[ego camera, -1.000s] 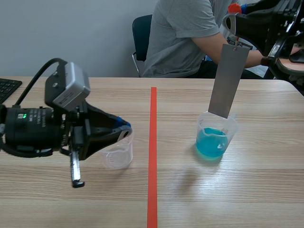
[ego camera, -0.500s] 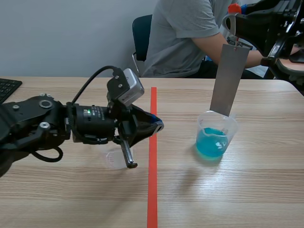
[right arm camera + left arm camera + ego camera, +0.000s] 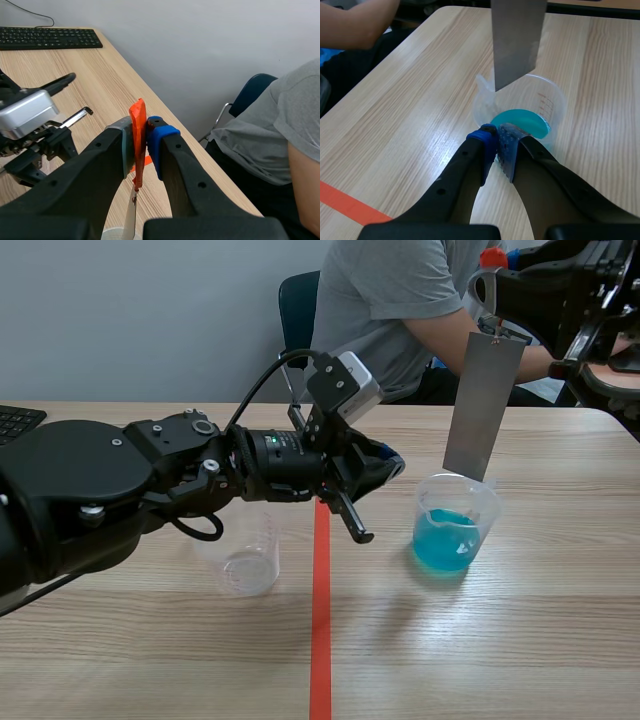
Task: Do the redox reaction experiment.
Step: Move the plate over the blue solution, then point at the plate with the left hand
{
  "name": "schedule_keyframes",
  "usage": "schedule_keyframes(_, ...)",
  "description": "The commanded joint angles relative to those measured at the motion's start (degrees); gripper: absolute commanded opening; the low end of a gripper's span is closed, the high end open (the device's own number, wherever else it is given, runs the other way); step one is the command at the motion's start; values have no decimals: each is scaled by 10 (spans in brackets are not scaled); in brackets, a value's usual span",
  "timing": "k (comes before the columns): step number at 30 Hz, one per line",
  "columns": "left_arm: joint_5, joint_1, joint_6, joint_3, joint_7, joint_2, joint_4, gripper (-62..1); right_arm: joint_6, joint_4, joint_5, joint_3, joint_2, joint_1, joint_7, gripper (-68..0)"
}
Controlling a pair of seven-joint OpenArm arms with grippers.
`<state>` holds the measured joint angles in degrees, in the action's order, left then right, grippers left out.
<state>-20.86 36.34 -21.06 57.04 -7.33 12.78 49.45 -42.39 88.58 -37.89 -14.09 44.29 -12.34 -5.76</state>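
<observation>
Black left gripper (image 3: 497,146) — fingers together, by beaker (image 3: 554,100) | right gripper (image 3: 141,134) raised — clamped on orange clip (image 3: 137,112)

Scene view across table (image 3: 560,640); left wrist view close above shared beaker (image 3: 455,530); right perhaps too.

**Where both arms sit around the blue beaker**

So the left arm (image 3: 120,490) comes in roughly level over the table and stretches out toward the beaker of blue liquid (image 3: 455,525), with the wrist camera riding on top. The left gripper (image 3: 388,466) sits just beside the beaker's rim, fingers pinched together on nothing. The right arm (image 3: 570,290) is way up, above and behind that same beaker. The right gripper (image 3: 141,133) has both pads clamped on an orange clip (image 3: 137,112).
</observation>
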Motion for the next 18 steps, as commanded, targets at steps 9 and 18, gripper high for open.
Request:
schedule_keyframes(9, -5, 29, 4, 3, -38, -48, -58, -565, -3, 5, -7, 9, 9, -10, -8, -662)
schedule_keyframes(18, -3, 29, 5, 10, -51, -83, -83, -565, -3, 5, -7, 9, 9, -10, -8, -662)
